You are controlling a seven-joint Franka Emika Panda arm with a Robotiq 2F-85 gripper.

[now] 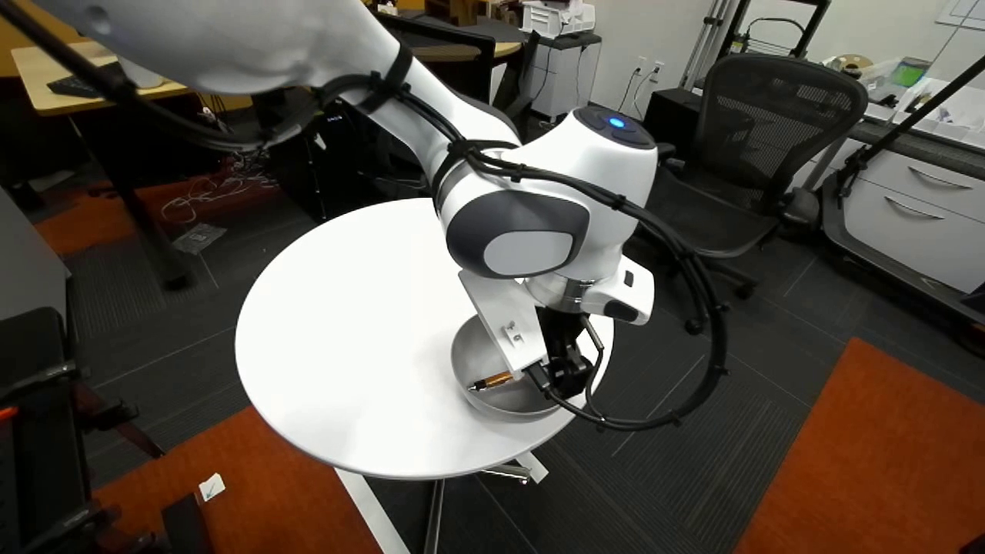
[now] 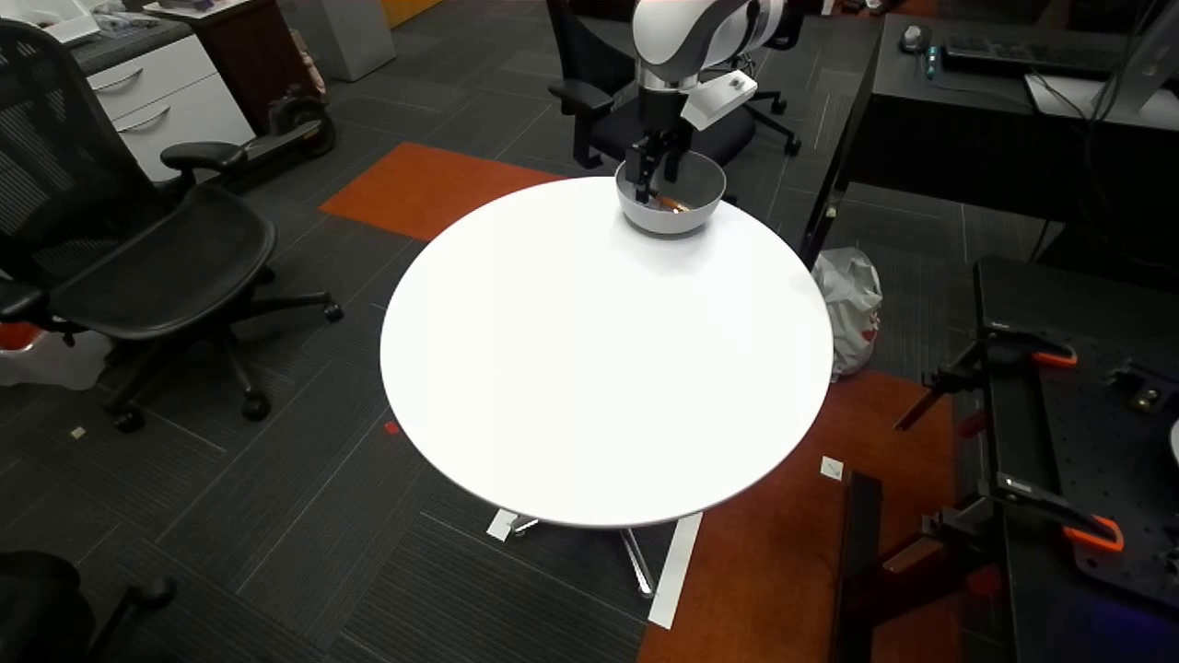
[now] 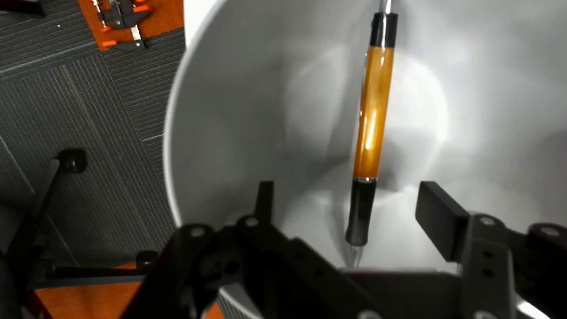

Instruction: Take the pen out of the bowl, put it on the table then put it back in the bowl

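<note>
The orange pen with dark ends lies inside the grey-white bowl in the wrist view. In both exterior views the pen shows in the bowl. The bowl stands near the edge of the round white table. My gripper points down into the bowl. In the wrist view the gripper is open, its fingers apart on either side of the pen's dark grip, with gaps on both sides. In an exterior view the fingertips are hidden behind the wrist parts.
The bowl's rim rises around the fingers. A black office chair stands beyond the table. A dark bench with orange-tipped clamps stands beside the table. A cable loop hangs from the arm near the table's edge.
</note>
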